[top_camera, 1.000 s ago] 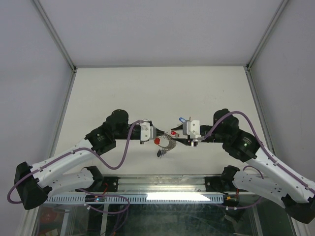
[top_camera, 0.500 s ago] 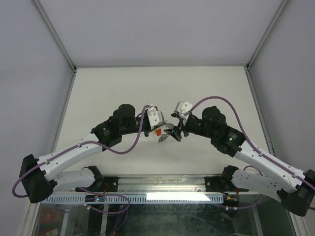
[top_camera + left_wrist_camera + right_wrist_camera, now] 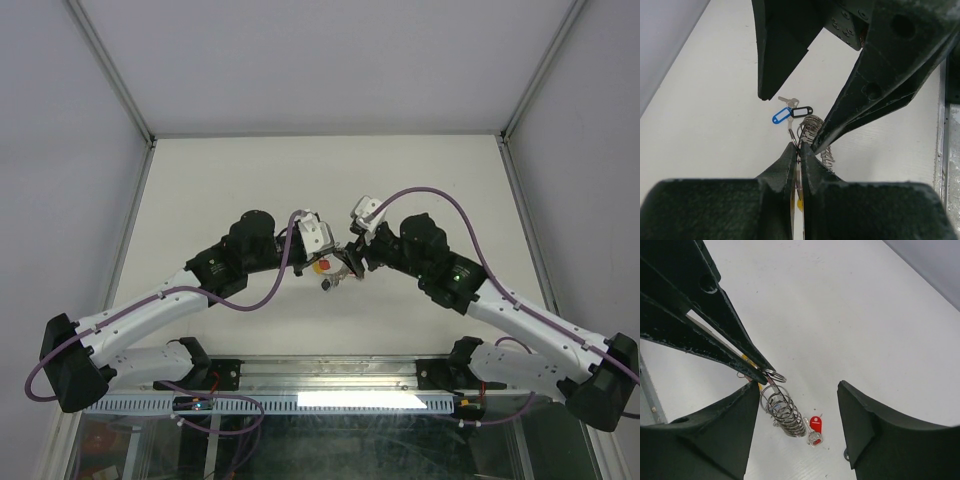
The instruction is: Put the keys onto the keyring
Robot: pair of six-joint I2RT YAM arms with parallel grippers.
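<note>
My left gripper (image 3: 801,146) is shut on the keyring (image 3: 799,204), whose thin silvery band and yellow section show between the jaws. From its tips hangs a coil of silvery loops (image 3: 786,412) with a small ring (image 3: 774,375) at the top. A red-tagged key (image 3: 815,424) lies at the coil's lower end. Blue-tagged (image 3: 781,116) and black-tagged (image 3: 802,111) keys hang together beyond. My right gripper (image 3: 798,385) is open, its fingers on either side of the coil, the left one close to it. In the top view both grippers (image 3: 338,264) meet above the red tag (image 3: 322,267).
The white tabletop (image 3: 230,190) spreads out behind the grippers, bounded by grey walls and metal posts (image 3: 128,95). A metal rail (image 3: 330,400) runs along the near edge between the arm bases. The right arm's purple cable (image 3: 420,192) arches above its wrist.
The right arm has swung in from the side and tilted down over the coil, and its jaws have opened. The left arm has turned, still clamped on the keyring.
</note>
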